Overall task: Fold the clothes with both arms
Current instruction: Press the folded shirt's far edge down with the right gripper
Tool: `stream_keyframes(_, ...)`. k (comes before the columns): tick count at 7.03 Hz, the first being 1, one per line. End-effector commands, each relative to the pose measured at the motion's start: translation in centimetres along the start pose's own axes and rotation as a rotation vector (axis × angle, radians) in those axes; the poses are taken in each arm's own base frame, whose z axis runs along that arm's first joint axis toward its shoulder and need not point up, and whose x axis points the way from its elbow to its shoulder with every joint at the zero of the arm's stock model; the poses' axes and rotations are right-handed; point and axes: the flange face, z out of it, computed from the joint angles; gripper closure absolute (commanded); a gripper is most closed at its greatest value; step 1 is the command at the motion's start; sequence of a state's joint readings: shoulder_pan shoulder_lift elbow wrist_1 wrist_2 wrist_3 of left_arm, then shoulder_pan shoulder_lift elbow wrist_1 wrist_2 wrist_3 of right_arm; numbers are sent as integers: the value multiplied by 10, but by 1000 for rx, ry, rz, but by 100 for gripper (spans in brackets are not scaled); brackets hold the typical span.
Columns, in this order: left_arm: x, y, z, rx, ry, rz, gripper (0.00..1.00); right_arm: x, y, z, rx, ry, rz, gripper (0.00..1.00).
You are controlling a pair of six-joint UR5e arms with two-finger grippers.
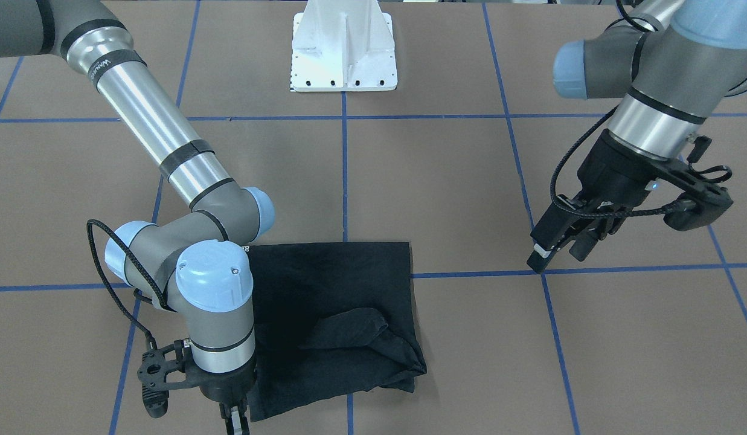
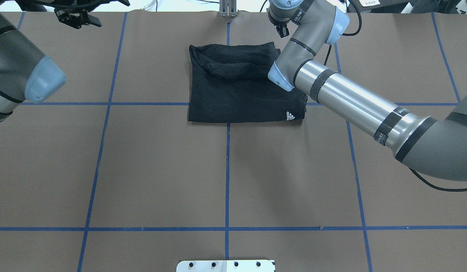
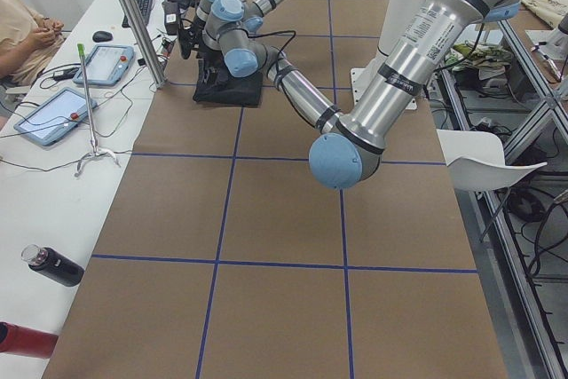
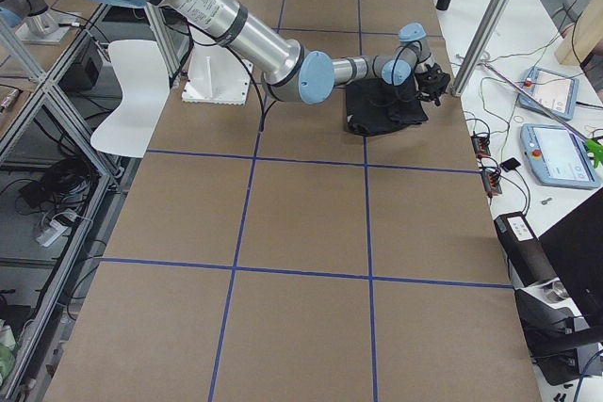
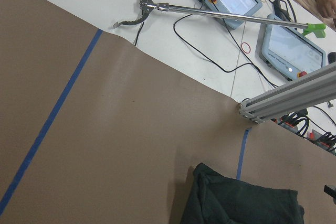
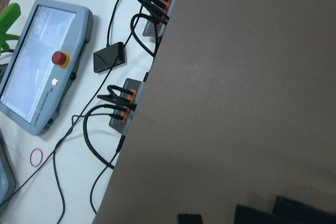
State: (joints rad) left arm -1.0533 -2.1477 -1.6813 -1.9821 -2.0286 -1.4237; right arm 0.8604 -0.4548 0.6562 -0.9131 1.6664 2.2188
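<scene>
Left pincer [image 1: 557, 254]: hangs above the worktop [image 2: 142, 170] near its far left corner, well apart from the cloth. Fingers parted, nothing between them.

Right pincer [image 1: 235, 423]: points down at the far edge of the worktop, just beside the far right corner of the T-shirt [image 2: 237, 90]. Tips are cut off by the frame edge, but they are shut and pinch no cloth.

T-shirt: black, folded to a rough rectangle and lying flat by the middle of the far edge, with a bunched fold [image 1: 349, 332] on its far side.

Overhead view shows a small white logo [image 2: 290, 115] on the near right corner, which the right arm [image 1: 216, 290] hides in the front-facing view. The front-facing and overhead views show both pincers' fingers. Right wrist view shows bare worktop and, beyond its far edge, a teach pendant [image 6: 44, 61]
</scene>
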Motion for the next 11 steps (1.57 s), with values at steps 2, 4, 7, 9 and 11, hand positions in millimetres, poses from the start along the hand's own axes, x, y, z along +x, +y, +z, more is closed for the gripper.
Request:
stream_keyframes(2,0,0,0,-7,-3,10,0,48,120,-51,-148,77,-128,100)
stream_keyframes(4,-1,-1,-1,-7,-8,43,0,83,165,-47,-187,105,-221,100)
stream_keyframes(7,0,-1,-2,-7,-7,42,0,100,185,-48,-223,152,-294,100)
stream_keyframes(9,0,0,-4,-6,-5,41,0,110,188,-42,-214,181,-317,100)
stream_keyframes(11,-3,0,-3,-7,-7,37,0,81,156,-30,-133,112,-261,100)
